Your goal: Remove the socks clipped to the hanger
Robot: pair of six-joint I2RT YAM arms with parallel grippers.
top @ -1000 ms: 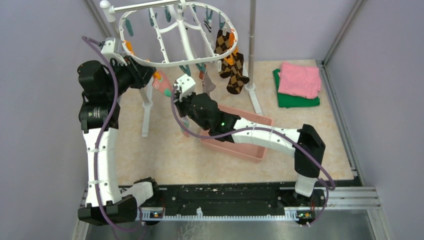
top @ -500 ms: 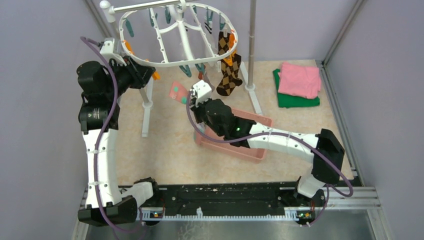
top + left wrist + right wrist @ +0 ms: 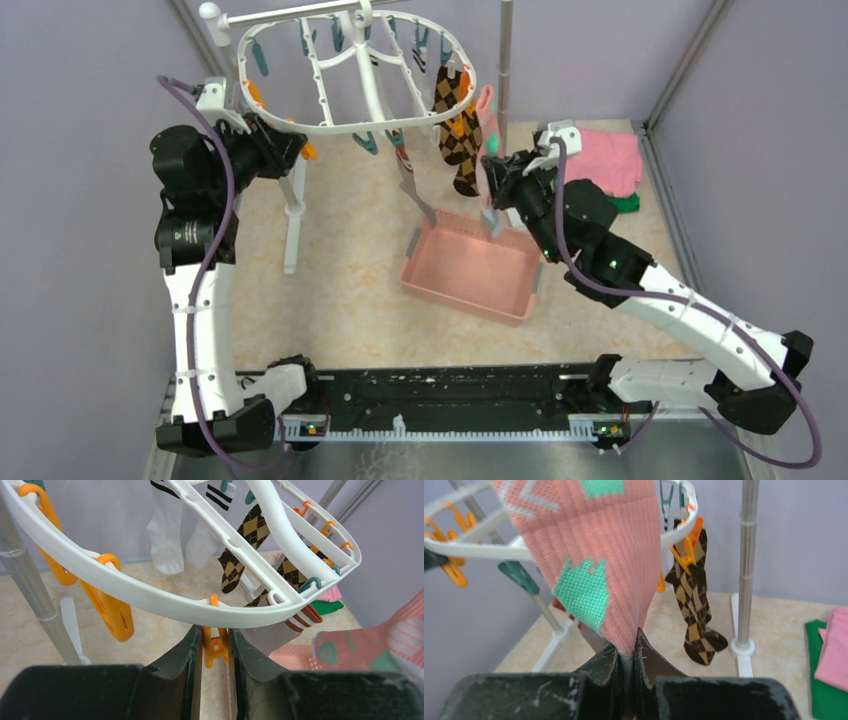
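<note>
The white oval hanger hangs at the back, rimmed with orange and teal clips. My left gripper is at its left rim. In the left wrist view it is shut on an orange clip under the hanger rim. Brown diamond socks, white striped socks and a grey sock hang from clips. My right gripper is shut on a pink sock with green patches, right of the hanger by the brown socks.
A pink basket sits on the floor below the hanger's right end. The metal pole stands just behind my right gripper. Folded pink and green cloths lie at the back right. A white stand leg is on the left.
My right arm has swung from the middle under the hanger to the right, carrying the pink sock with it. The left arm has stayed at the rim. The brown socks sway.
</note>
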